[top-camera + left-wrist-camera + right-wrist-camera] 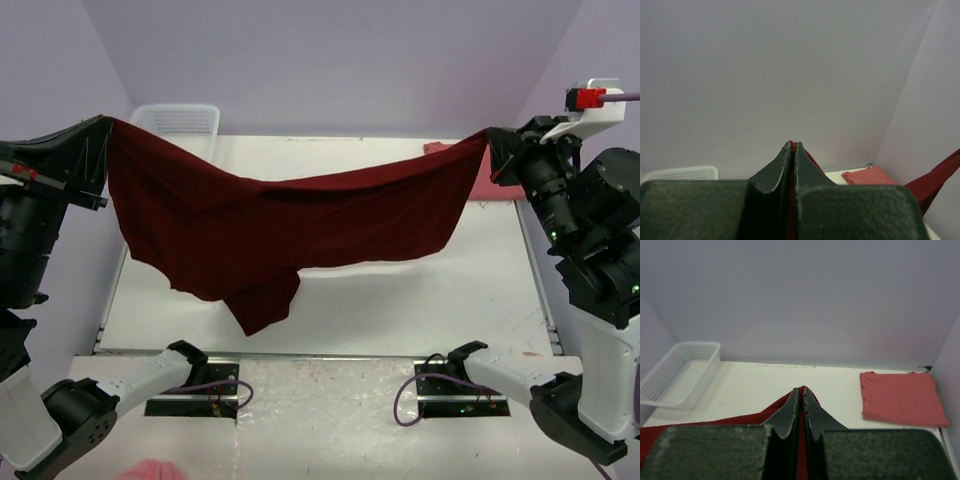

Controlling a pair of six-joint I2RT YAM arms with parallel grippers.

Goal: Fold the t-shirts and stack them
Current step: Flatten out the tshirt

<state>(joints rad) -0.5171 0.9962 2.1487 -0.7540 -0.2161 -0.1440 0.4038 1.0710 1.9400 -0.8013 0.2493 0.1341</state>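
The dark maroon t-shirt (270, 225) hangs in the air above the table, stretched between both arms and sagging in the middle. My left gripper (106, 125) is shut on its left corner, with red cloth pinched between the fingers (793, 146). At the far right my right gripper (490, 137) is shut on the other corner (802, 390), and the maroon cloth (700, 422) trails off to the left below it. The salmon pink t-shirt (902, 397) lies folded flat at the table's back right corner (485, 180).
A white mesh basket (180, 122) stands at the back left of the table (420, 300); it also shows in the right wrist view (680, 372). Purple walls close the back and both sides. A bit of pink cloth (150, 470) lies at the near left edge.
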